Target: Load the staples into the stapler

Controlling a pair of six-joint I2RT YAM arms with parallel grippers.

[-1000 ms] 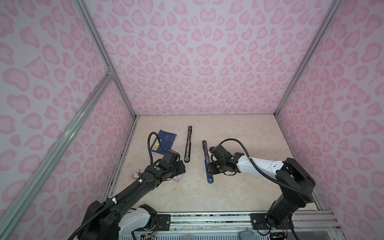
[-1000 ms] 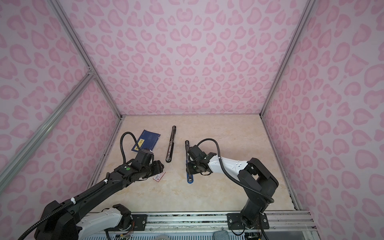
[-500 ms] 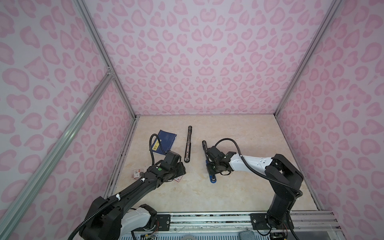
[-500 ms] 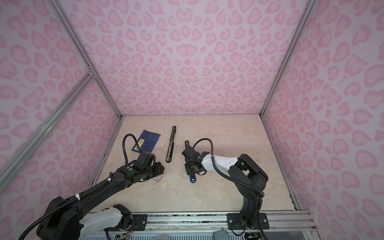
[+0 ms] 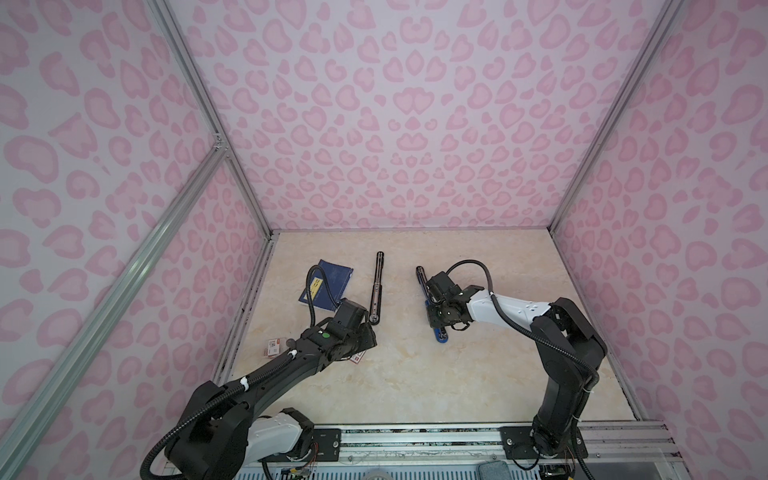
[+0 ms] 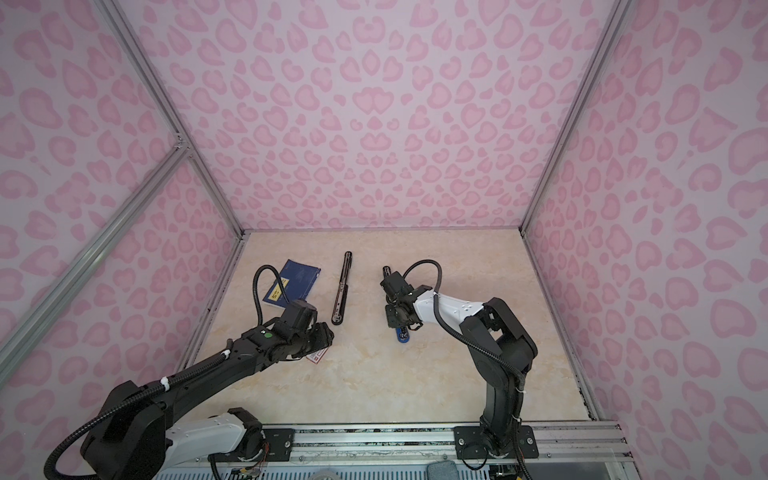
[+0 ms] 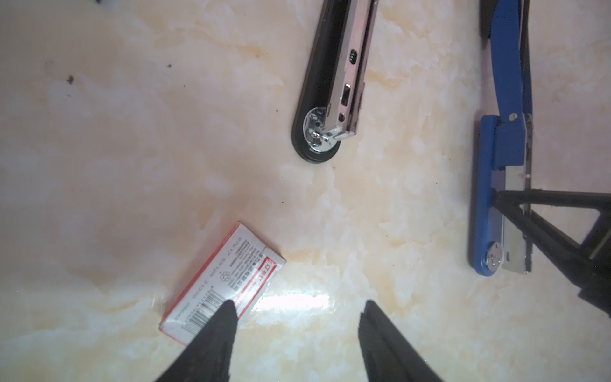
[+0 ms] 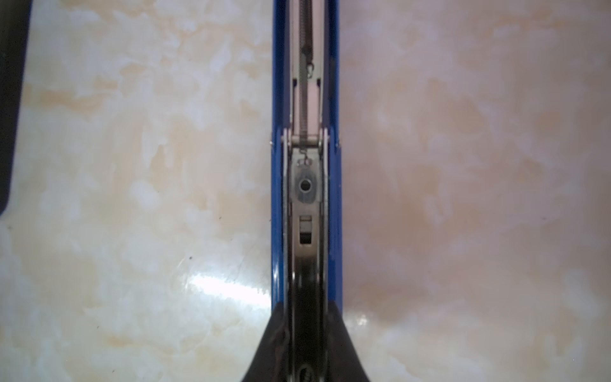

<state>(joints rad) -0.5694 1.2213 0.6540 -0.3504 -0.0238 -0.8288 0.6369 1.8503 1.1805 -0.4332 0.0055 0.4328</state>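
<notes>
Table [image 5: 415, 374]: beige marble.
Box [image 7: 224, 284]: contents hidden.
Left gripper [image 7: 297, 306]: spread above box.
Right gripper [image 8: 307, 309]: pinches blue stapler [image 8: 334, 198].

You face a booth with pink-blotched walls [image 5: 395, 124] at 9, 12 and 3 o'clock and aluminium struts [image 5: 195, 91] in the corners. The cream marbled desk [image 5: 415, 374] shows glare, and a metal rail [image 5: 415, 440] runs at 6 o'clock.

blue stapler [image 8: 305, 198] cut by frame edge, box [image 7: 228, 281] print unreadable
</notes>
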